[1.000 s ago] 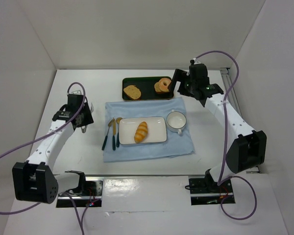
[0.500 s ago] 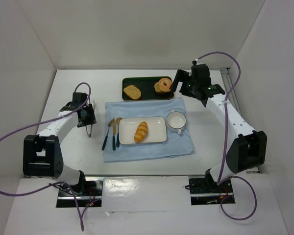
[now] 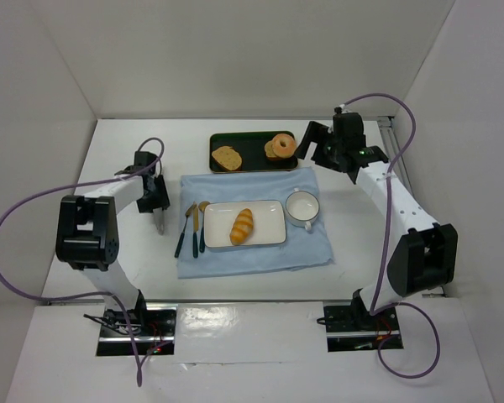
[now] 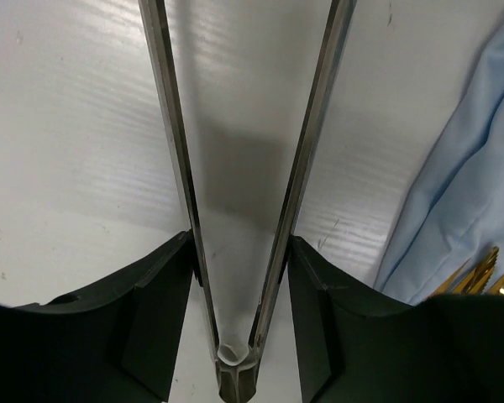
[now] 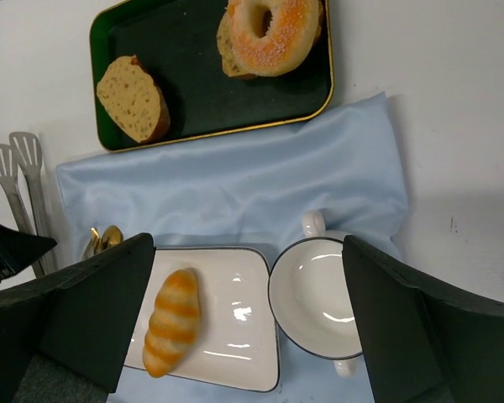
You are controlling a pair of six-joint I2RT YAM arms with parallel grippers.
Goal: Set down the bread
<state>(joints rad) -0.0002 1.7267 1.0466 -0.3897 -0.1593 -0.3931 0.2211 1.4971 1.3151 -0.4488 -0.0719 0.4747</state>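
Sitting on the white plate (image 3: 269,210): the bread (image 3: 243,226), lying at a slant near the plate's middle, nothing touching it. The plate is on the blue cloth (image 3: 302,248), which is spread across the centre of the desk (image 3: 353,243).

Left claw (image 4: 239,252): pinching a pair of metal tongs (image 4: 172,126) near their hinge end, with one black finger against each tong arm. The tong arms splay outward from the hinge. The tongs are over bare desk, just left of the cloth's left edge. Can't tell whether the tips touch the desk.

Right claw (image 5: 249,243): fingers spread wide, holding nothing. It hangs above the far right corner of the cloth, near the right end of the tray (image 3: 252,151), and its camera looks down over tray, cup and plate.

Other items:
- Cup (image 3: 301,206): white with a dark rim, on the cloth just right of the plate.
- Cutlery (image 3: 193,228): gold heads and teal handles, on the cloth just left of the plate.
- The tray is dark with a gold rim and sits on the desk at the far edge of the cloth.
- Toast slice (image 3: 227,157): at the tray's left end.
- Donut (image 3: 280,146): at the tray's right end, resting on another piece I can't identify.

The bread is well apart from both claws.
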